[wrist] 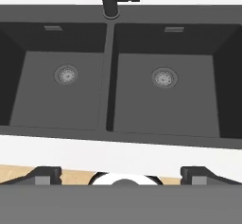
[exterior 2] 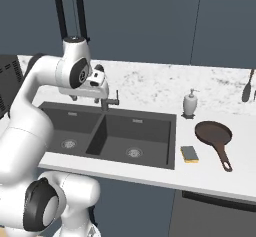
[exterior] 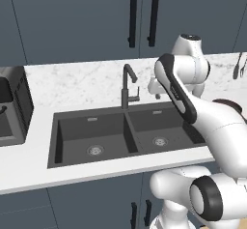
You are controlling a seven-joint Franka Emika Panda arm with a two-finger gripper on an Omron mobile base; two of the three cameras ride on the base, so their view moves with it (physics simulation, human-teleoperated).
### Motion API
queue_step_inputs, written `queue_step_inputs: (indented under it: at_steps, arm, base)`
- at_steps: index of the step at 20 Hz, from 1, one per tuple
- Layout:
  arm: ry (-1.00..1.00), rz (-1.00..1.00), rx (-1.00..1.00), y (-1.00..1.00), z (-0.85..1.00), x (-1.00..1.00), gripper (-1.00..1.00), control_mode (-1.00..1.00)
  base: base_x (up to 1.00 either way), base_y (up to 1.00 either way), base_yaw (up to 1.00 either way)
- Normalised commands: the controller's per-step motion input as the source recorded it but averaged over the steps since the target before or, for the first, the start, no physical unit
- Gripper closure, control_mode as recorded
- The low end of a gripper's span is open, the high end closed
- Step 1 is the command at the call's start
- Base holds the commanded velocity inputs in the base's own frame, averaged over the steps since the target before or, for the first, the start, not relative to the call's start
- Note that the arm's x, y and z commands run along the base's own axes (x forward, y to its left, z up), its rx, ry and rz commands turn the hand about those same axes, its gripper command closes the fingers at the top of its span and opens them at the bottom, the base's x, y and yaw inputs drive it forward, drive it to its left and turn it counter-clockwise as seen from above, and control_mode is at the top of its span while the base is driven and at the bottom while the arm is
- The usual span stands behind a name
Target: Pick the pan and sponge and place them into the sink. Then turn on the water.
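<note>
Right now the open claw (wrist: 121, 175) hangs above the dark grey double-basin sink (wrist: 109, 72). Beside it on the white counter (exterior 2: 210, 173), the round dark brown pan (exterior 2: 213, 133) and small yellow sponge (exterior 2: 189, 153) lie apart.

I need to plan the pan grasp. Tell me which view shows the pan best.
The right base view: the whole pan lies on the counter right of the sink, handle toward the camera, beside the sponge. In the left base view just a dark sliver peeks from behind the arm.

The white counter (exterior 2: 150, 86) carries a round dark brown pan (exterior 2: 214, 133), a small yellow dark-topped sponge (exterior 2: 189, 153) and a white soap dispenser bottle (exterior 2: 190, 103).
</note>
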Motion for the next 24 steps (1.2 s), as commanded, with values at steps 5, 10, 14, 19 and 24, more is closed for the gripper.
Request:
queue_step_inputs:
  at_steps: [5,10,14,19,24]
  arm:
    - [0.0,-0.01,0.0,-0.26,-0.04,0.02,-1.0,-1.0]
    - [0.0,-0.01,-0.04,-0.54,-0.27,0.0,-1.0,-1.0]
    - [0.0,0.0,-0.09,-0.58,-0.4,0.0,-1.0,-1.0]
    - [-0.02,0.0,-0.07,-0.71,-0.5,0.03,-1.0,-1.0]
    - [-0.03,0.0,-0.09,-0.95,-0.56,0.09,-1.0,-1.0]
  base:
    - [0.0,0.0,0.0]
    - [0.0,0.0,0.0]
    - [0.0,0.0,0.0]
    - [0.0,0.0,0.0]
    - [0.0,0.0,0.0]
